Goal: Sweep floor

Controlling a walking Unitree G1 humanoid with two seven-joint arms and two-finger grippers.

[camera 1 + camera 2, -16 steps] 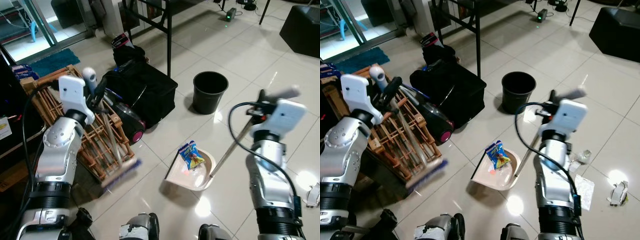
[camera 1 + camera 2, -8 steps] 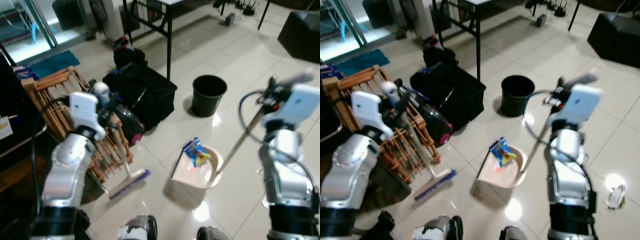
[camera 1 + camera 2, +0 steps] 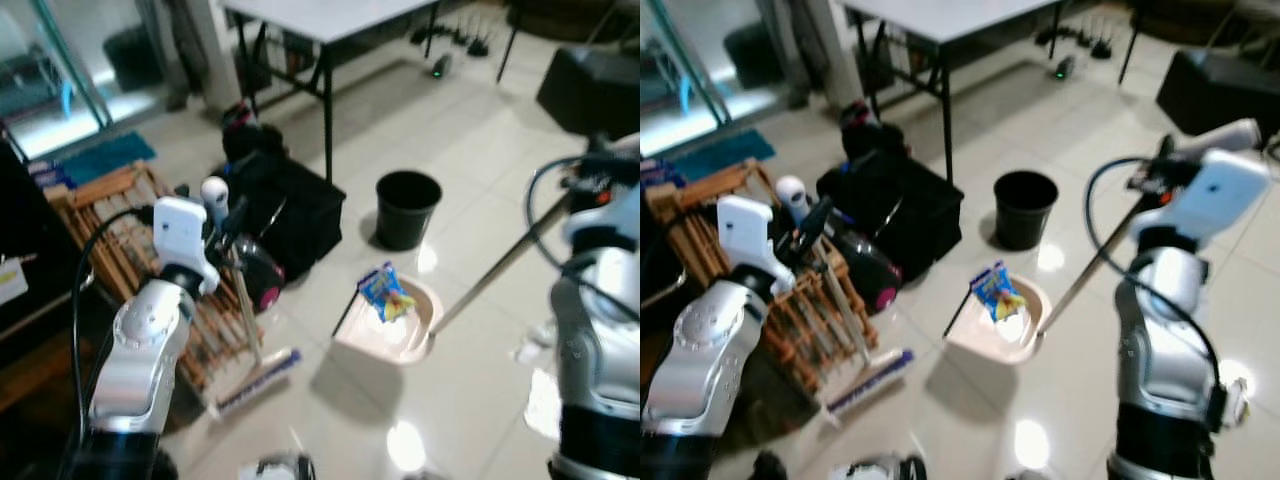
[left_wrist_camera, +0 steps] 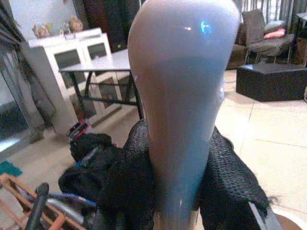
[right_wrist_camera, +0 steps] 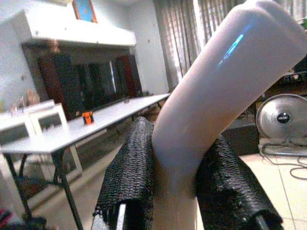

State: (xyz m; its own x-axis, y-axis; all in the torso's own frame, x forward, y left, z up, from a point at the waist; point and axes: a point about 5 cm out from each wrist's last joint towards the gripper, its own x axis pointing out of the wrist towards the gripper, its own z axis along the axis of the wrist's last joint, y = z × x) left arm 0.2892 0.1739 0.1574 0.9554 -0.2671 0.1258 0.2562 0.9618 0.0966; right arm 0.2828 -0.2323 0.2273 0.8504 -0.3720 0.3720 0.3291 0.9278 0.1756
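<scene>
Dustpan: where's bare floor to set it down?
Bare tile lies between the dustpan and the robot's right arm, and beyond the black bucket toward the table. Crowded on the robot's left: broom, wooden rack, black bag.

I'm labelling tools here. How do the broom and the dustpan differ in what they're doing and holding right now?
The broom is in the left claw, its head low over bare tile; the dustpan is in the right claw, its tray level near the bucket. The broom's head carries nothing; the dustpan holds a blue wrapper. The broom's handle stands steep; the dustpan's slants. Both have long pale handles clamped by a claw.
</scene>
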